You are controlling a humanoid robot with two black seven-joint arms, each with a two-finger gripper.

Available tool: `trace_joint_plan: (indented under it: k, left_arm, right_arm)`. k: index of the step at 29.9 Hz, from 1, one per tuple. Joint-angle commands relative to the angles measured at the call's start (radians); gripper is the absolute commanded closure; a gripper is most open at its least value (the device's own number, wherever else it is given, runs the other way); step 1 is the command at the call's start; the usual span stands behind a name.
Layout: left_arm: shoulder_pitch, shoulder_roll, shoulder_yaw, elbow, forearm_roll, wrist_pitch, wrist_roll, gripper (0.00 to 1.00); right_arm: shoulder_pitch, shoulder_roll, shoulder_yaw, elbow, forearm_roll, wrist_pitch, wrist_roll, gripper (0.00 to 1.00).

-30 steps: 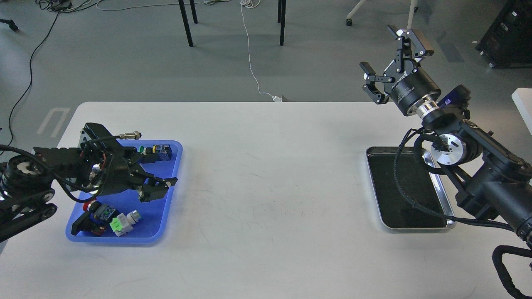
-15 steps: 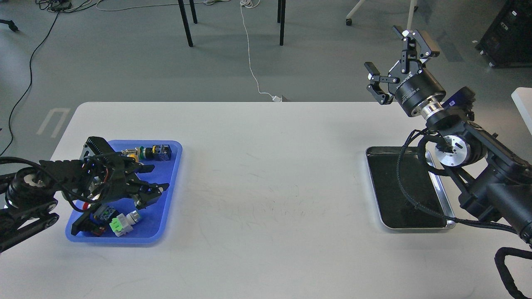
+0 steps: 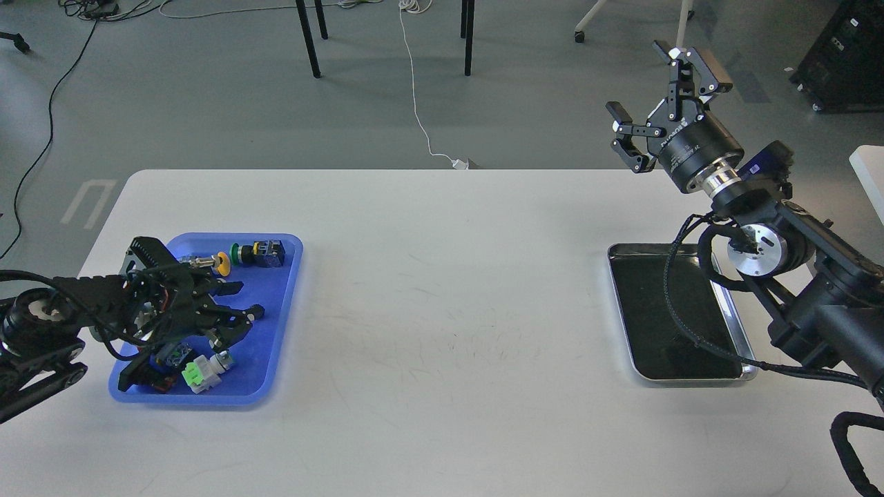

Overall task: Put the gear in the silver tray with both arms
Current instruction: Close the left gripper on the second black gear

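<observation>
Left claw (image 3: 235,319) low inside the blue tray (image 3: 280,304), fingers spread apart, nothing between them. Just behind it lie a yellow-capped part (image 3: 219,261) and a green-and-black switch (image 3: 259,252); just below its fingers sit a bright green connector (image 3: 195,373) and a grey cylinder (image 3: 222,359). Which of these is the gear, cannot tell. Right claw (image 3: 666,103) raised high past the far edge of the white surface (image 3: 449,310), fingers wide apart, empty. Silver tray (image 3: 625,324) rests on the surface well below and nearer than the right claw, partly hidden by that arm's cables; dark bottom bare where visible. Two trays well apart, at opposite ends of the surface.
</observation>
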Motion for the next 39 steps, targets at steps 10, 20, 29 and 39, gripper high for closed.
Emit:
trace_joint_plan:
  k: [10,20,29,39]
  left_arm:
    - [-0.012,-0.002,-0.003,-0.010,-0.003,0.002,0.000,0.44]
    - [-0.007,0.000,-0.003,-0.024,-0.003,0.002,0.000,0.44]
    - [-0.001,-0.003,0.000,-0.012,0.000,0.002,0.000,0.47]
    - [0.001,-0.038,0.002,0.017,-0.001,0.002,-0.001,0.55]
  right_arm:
    - [0.001,-0.001,-0.002,0.000,0.000,0.000,0.000,0.01]
    - [0.000,-0.001,0.000,0.008,0.000,0.000,0.000,0.01]
    - [0.003,-0.001,-0.002,0.005,-0.002,0.000,0.000,0.01]
    - [0.007,-0.002,-0.006,0.005,-0.002,0.001,0.000,0.01]
